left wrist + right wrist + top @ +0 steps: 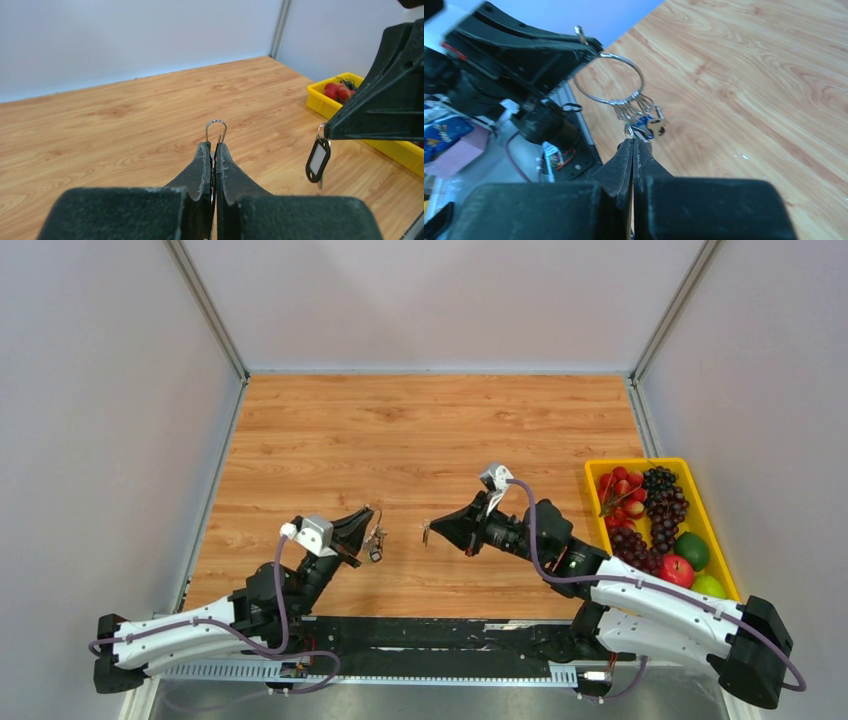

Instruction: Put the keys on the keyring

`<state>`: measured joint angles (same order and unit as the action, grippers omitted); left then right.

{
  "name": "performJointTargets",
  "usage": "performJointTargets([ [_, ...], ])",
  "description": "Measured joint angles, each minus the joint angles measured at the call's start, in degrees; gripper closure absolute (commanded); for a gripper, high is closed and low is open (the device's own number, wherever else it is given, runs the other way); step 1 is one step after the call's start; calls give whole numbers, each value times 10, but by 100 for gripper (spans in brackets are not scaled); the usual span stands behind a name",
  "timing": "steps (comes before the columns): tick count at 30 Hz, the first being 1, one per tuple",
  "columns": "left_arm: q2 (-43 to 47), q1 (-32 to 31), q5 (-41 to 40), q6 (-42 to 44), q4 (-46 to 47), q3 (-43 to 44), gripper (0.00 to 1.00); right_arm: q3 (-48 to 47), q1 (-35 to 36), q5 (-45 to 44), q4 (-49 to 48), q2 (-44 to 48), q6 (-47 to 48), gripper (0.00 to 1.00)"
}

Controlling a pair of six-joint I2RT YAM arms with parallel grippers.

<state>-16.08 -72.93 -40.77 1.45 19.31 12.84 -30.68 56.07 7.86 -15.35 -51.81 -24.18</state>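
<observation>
From above, the left claw (366, 523) is clenched on the keyring (378, 527), a few keys (375, 550) hanging from it over the counter (420, 430), the right claw (433, 531) grips one more key (426, 535) just to its right, and the yellow tray (640, 462) at the right edge holds grapes (662, 502), strawberries (620, 487), an apple (676, 569) and green fruit (692, 550). The left wrist view shows the ring's wire pinched tight; the right wrist view shows several keys already threaded, so I judge the held one has yet to go on
</observation>
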Motion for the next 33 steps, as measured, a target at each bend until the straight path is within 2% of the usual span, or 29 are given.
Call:
performJointTargets([
  [4,5,0,51,20,22,-15,100,-1,5,22,0,12,-34,100],
  [12,7,0,134,62,68,-43,100,-29,65,28,9,-11,-101,100],
  [33,18,0,198,120,193,-99,100,-59,73,16,-33,-64,-234,100],
])
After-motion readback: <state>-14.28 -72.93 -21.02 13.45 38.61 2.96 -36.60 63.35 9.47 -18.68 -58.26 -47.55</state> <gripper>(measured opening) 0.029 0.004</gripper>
